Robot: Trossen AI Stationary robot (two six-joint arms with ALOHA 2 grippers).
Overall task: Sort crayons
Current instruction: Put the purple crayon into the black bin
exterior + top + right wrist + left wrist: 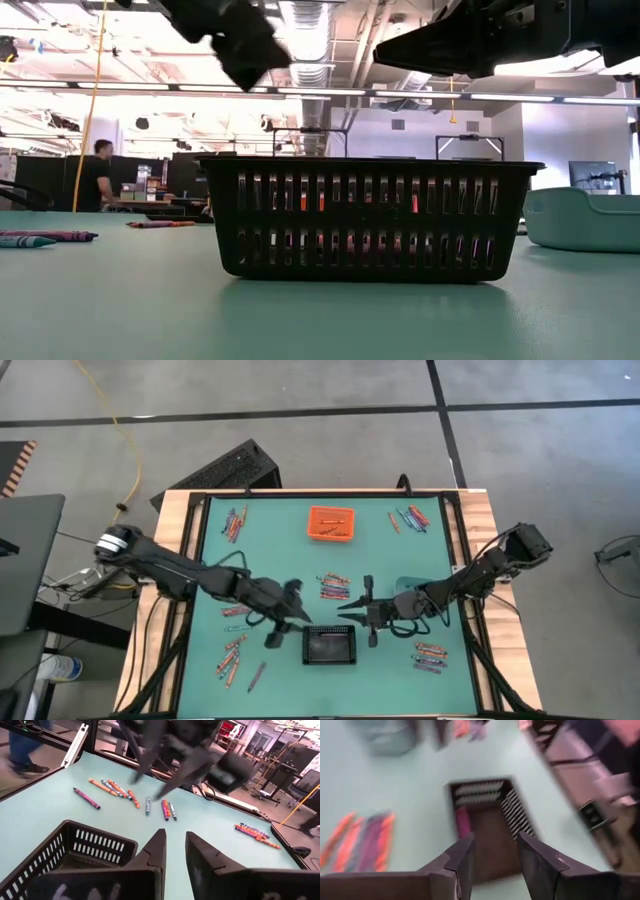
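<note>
My left gripper (285, 622) (495, 855) hangs open above the left end of the black bin (330, 647) (490, 825), with nothing between its fingers. One pink crayon (462, 821) lies on the bin's floor along a wall. My right gripper (358, 612) (175, 847) stands at the bin's far right corner, fingers a little apart and holding nothing. Crayons lie on the green mat in loose groups: centre (333, 585), far left (235, 520), far right (410, 518), near left (233, 655), near right (430, 656).
An orange bin (330, 523) stands at the far middle and a teal bin (408, 592) (585, 218) lies under my right arm. The mat is framed by a raised black rail (195, 560). A person (97, 175) is in the room beyond the table.
</note>
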